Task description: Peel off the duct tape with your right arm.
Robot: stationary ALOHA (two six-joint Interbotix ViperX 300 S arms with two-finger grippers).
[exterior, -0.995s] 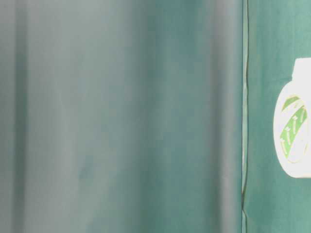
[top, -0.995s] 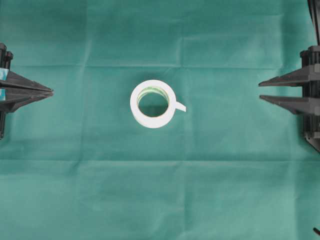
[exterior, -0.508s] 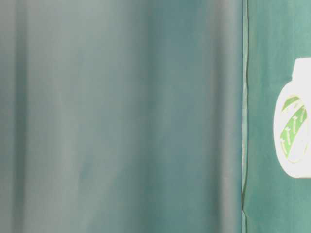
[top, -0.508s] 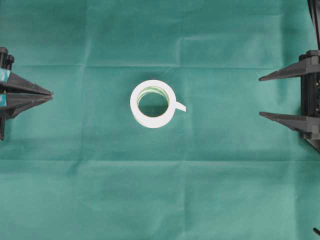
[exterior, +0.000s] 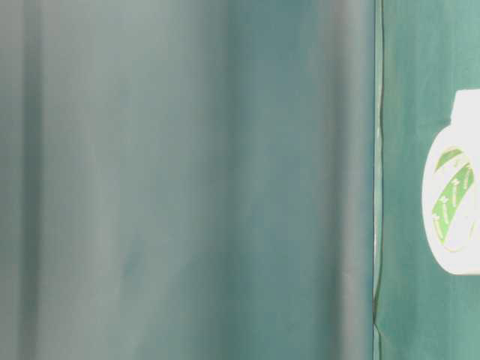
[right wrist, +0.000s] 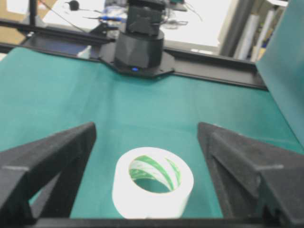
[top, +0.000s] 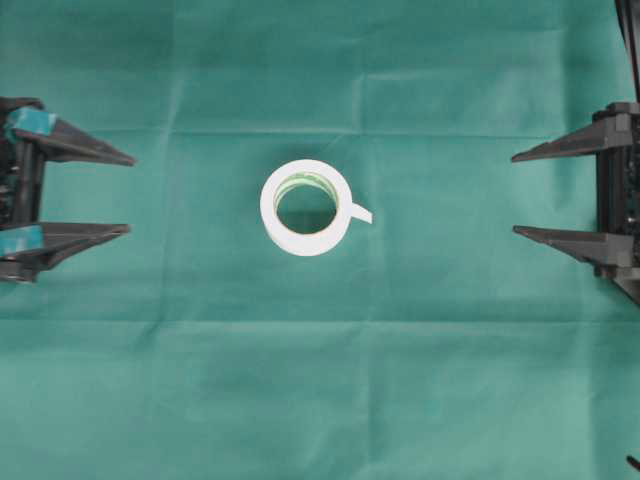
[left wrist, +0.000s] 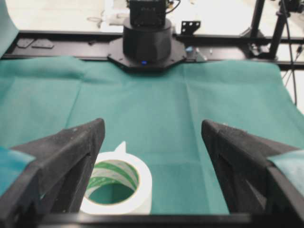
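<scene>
The duct tape point(top: 305, 245) is a white roll with a green-striped core, lying flat mid-cloth, its short tail point(top: 361, 213) pointing right. My left gripper point(top: 131, 196) stands open at the left edge, well short of the roll. At the right edge my right gripper point(top: 514, 195) is open too, fingers spread wide and far from the tail. The left wrist view has the duct tape point(left wrist: 142, 190) ahead of the left gripper point(left wrist: 152, 122), toward its left finger. In the right wrist view the duct tape point(right wrist: 142, 199) lies centred ahead of the right gripper point(right wrist: 146, 124). The table-level view catches the duct tape point(exterior: 454, 262) at its right edge.
A creased green cloth point(top: 320, 380) covers the table. The opposite arm's black base point(left wrist: 146, 42) sits at the far cloth edge in the left wrist view, and the other base point(right wrist: 140, 47) in the right wrist view. Black frame rails run behind them.
The left gripper went from shut to wide open and its tips came slightly toward the roll. The right gripper spread from narrow to wide. The tape has not moved.
</scene>
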